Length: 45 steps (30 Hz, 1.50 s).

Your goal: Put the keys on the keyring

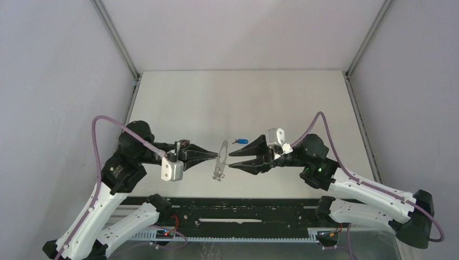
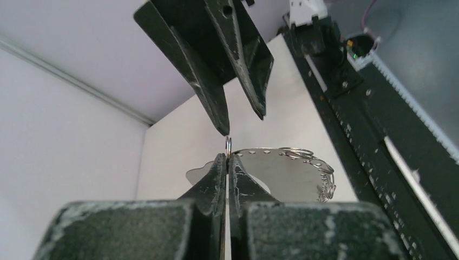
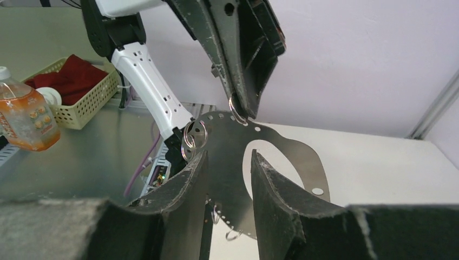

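Left gripper (image 1: 215,156) is clenched on the rim of the keyring (image 1: 221,160), which it holds edge-on at frame centre. Right gripper (image 3: 229,158) is part open, with its fingers close to the ring's band. Whether they touch it cannot be told. The blue-headed key (image 1: 241,141) lies on the table (image 1: 178,103), just above the right gripper. The bottle (image 3: 20,116) at far left is cut off and its label is illegible.

Far left of the right gripper (image 3: 228,157), a yellow basket (image 3: 86,105) holds red cloth (image 3: 73,70); an orange bottle (image 3: 21,122) stands nearer
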{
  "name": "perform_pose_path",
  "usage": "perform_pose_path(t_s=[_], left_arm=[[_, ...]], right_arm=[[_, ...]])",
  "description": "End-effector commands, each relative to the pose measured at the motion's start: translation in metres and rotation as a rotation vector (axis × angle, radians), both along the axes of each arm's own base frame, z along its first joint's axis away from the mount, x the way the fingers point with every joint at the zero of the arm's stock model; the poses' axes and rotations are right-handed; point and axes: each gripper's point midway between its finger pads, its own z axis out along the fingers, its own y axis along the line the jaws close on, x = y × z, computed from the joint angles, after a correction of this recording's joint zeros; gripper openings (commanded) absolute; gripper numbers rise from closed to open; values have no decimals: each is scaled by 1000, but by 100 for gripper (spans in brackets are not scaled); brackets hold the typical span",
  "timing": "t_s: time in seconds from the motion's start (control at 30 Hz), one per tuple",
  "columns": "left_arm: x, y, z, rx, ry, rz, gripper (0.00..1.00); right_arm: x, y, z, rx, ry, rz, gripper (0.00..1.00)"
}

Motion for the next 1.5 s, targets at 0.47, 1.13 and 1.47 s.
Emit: perform_pose_path(t_s=[0.47, 1.13, 1.47], left_arm=[[-18, -12, 21, -79, 256, -92, 0], [7, -5, -31, 54, 238, 57, 18], [10, 6, -40, 130, 185, 102, 31]], right_arm=[[-6, 12, 45, 189, -106, -76, 39], [-3, 24, 30, 37, -3, -97, 0], [5, 23, 0, -164, 89, -148, 0]])
